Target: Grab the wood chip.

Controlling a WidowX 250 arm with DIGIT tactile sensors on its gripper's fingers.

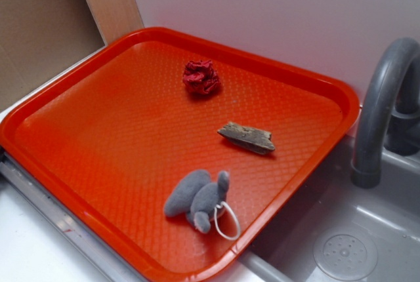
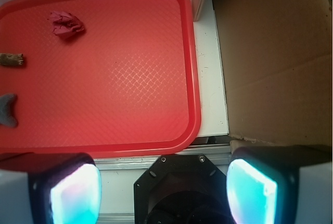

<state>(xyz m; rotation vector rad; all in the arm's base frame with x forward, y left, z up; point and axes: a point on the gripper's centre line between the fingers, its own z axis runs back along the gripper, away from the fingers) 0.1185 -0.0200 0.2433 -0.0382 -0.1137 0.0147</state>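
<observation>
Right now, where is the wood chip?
In the exterior view, the wood chip lies flat on the orange tray, toward its right side near the grey faucet, between the red paper ball and the plush mouse.

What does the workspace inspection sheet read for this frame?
Surface: orange tray, beside a grey sink.
Job's things: wood chip lying flat, untouched.
Clutter: red paper ball; grey plush mouse with white loop.
Grippers: pincer open, off the tray edge, holding nothing.
Cables: nothing seen.
Surroundings: grey faucet, white wall, cardboard.
</observation>
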